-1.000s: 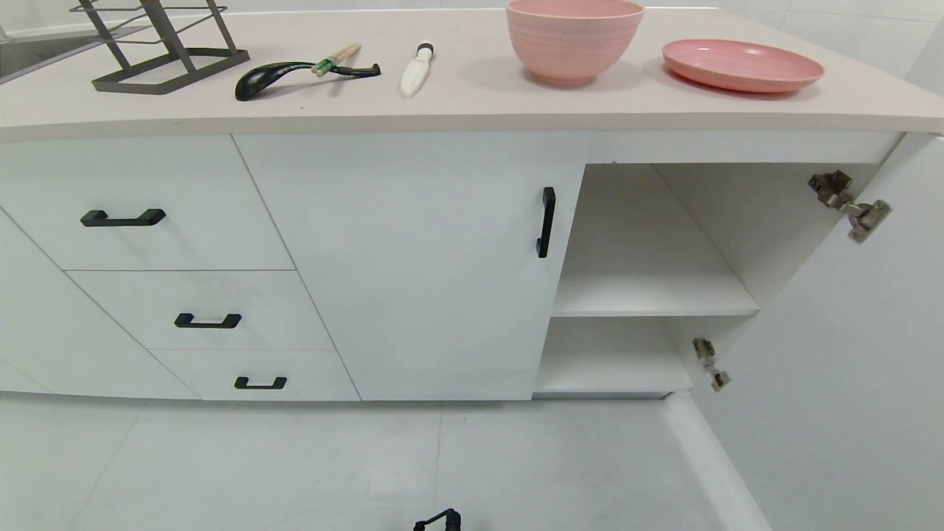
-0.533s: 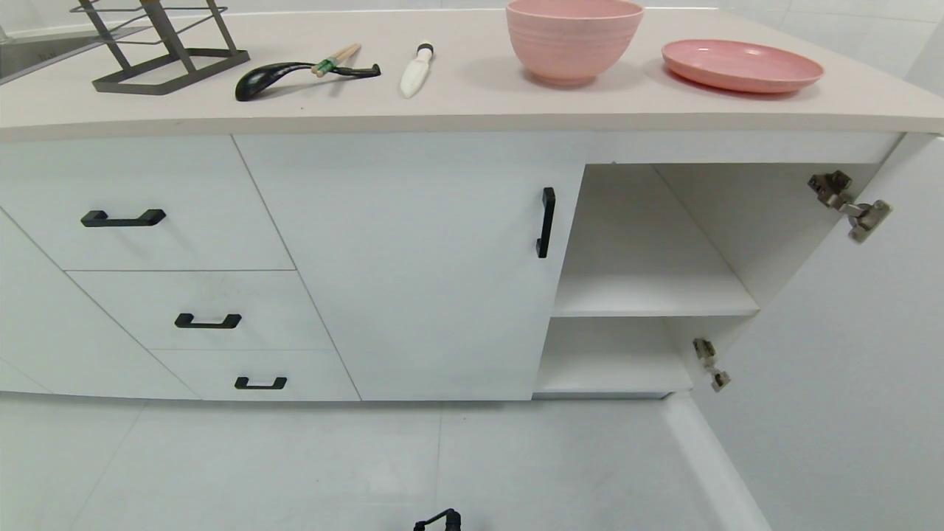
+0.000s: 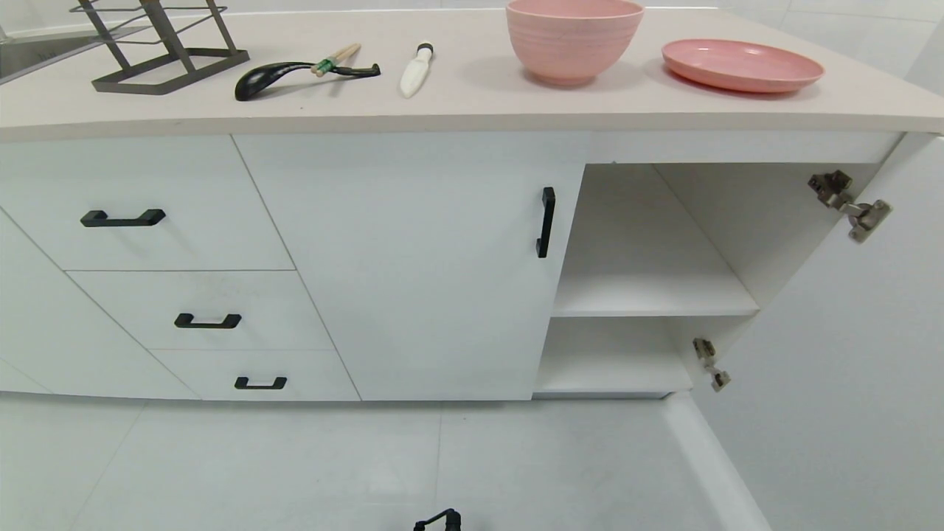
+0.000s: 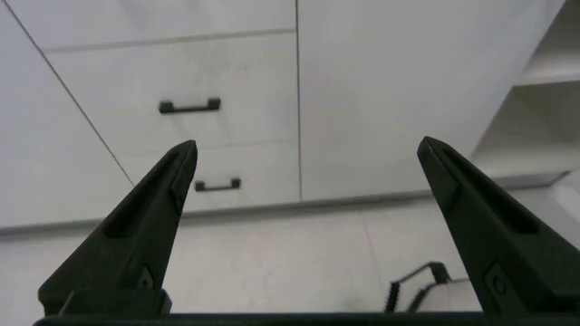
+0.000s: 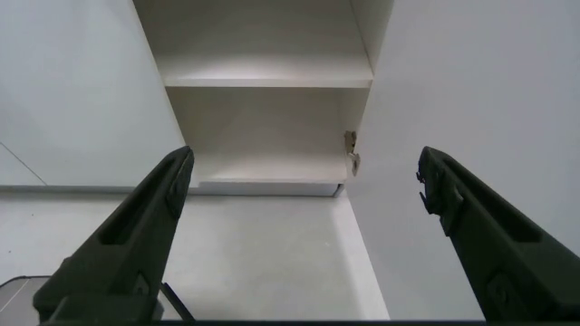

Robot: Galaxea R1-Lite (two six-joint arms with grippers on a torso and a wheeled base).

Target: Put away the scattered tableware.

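On the beige counter point(image 3: 472, 110) stand a pink bowl point(image 3: 574, 38) and, to its right, a pink plate point(image 3: 741, 65). Left of the bowl lie a white knife with a black end point(image 3: 417, 68), a black ladle point(image 3: 276, 77) and wooden chopsticks point(image 3: 336, 58) crossing it. My left gripper point(image 4: 308, 154) is open, held low in front of the drawer fronts point(image 4: 195, 109). My right gripper point(image 5: 306, 156) is open too, low and facing the open cabinet's shelves point(image 5: 267, 81). Nothing is between either pair of fingers.
A dark metal rack point(image 3: 162, 44) stands at the counter's left, by a sink edge point(image 3: 29, 51). The right cabinet door point(image 3: 848, 354) hangs open; two bare shelves point(image 3: 649, 295) show inside. Three drawers with black handles point(image 3: 122, 217) are at left. A closed door with a handle point(image 3: 546, 221) is in the middle.
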